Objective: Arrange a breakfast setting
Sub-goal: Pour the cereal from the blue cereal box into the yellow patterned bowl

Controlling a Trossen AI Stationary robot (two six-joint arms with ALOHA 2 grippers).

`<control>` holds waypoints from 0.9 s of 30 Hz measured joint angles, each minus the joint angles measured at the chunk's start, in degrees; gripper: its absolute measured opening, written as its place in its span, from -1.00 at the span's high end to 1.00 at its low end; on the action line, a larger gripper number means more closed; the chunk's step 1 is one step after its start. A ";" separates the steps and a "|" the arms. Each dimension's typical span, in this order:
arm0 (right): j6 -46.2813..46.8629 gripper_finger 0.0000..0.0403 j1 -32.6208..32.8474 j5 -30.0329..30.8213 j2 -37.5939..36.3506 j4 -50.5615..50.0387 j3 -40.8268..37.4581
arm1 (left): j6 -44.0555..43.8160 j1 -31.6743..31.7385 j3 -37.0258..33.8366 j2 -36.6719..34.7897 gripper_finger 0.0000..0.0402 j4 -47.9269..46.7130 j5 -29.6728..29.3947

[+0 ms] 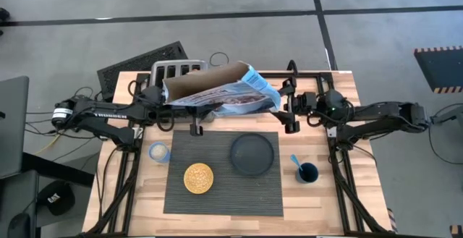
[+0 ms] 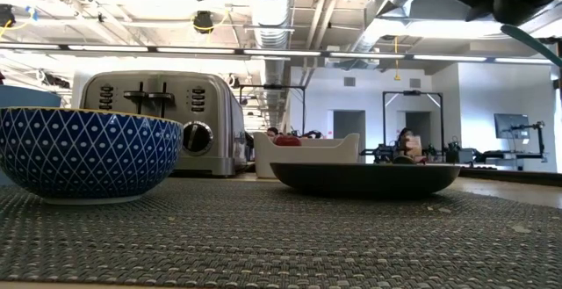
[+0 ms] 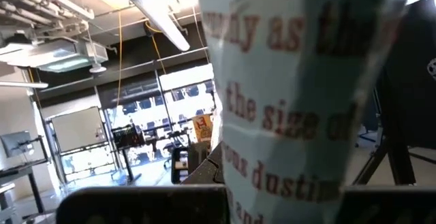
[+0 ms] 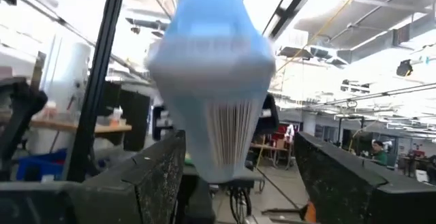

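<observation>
Placemat (image 1: 223,173) lies below both arms, the left one's jaws clamping the raised cereal box (image 1: 221,93).

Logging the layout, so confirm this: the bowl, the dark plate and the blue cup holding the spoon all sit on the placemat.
Not quite: the blue cup holding the spoon stands on the bare table right of the placemat, as the high view shows. The bowl and dark plate do sit on it.
</observation>
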 joint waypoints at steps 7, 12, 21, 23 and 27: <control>-0.67 -0.86 0.13 -0.04 0.02 0.22 0.90 | 0.39 0.00 0.00 0.77 1.00 0.92 -0.24; -1.33 -0.91 0.13 -1.36 0.02 0.86 0.90 | 0.87 0.28 0.00 1.20 1.00 0.58 -0.65; -0.98 -0.83 0.09 -1.33 0.02 1.09 0.90 | 0.63 1.88 0.00 1.48 1.00 -1.64 -1.50; -1.23 -0.83 0.10 -1.33 0.02 1.11 0.90 | 0.64 1.92 0.00 1.48 1.00 -1.62 -1.46; -2.69 -0.82 0.09 -1.31 0.02 1.06 0.90 | 0.66 1.90 0.00 1.48 1.00 -1.86 -1.46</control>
